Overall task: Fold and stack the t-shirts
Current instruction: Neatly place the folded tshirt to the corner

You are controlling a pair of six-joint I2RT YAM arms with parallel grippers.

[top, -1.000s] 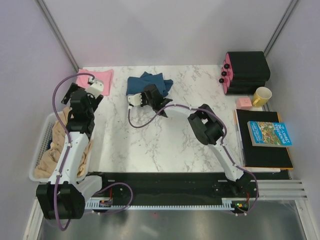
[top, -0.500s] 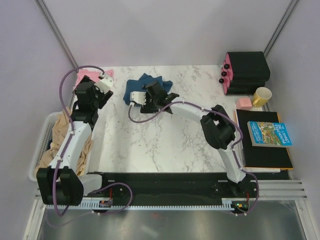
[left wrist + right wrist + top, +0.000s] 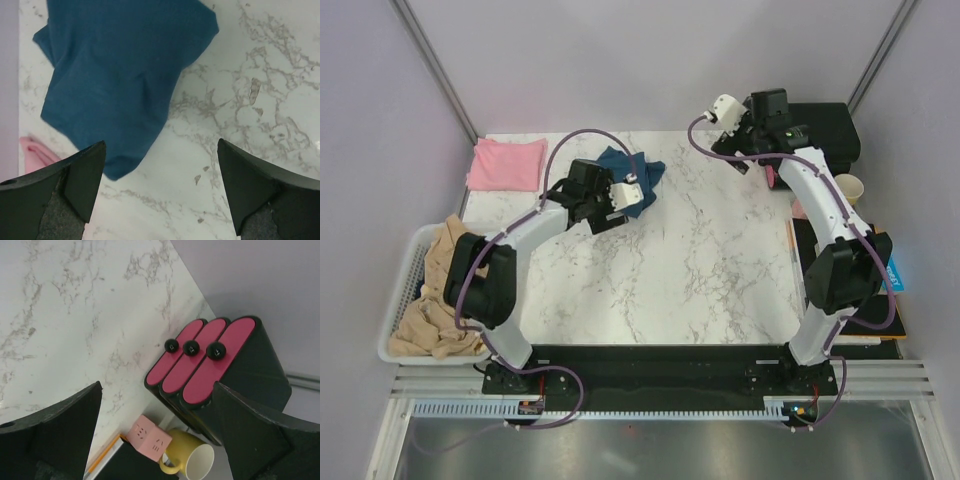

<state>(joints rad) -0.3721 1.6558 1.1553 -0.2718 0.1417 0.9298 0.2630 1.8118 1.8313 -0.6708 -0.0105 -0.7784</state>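
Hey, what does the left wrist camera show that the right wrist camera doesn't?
Only the left wrist view: the crumpled teal-blue t-shirt lying on the table, and a sliver of the pink t-shirt at the frame's left edge.
Only the right wrist view: three black cases with red faces and black knobs, with a pink cube and a yellow mug beside them.
Both: the marble table, plus that arm's own fingers; the left gripper and the right gripper are open, holding nothing.

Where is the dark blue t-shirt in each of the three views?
Top external: the blue t-shirt lies crumpled at the table's far edge, left of centre.
Left wrist: it fills the upper left.
Right wrist: not in it.
Shared landmark: the marble table.
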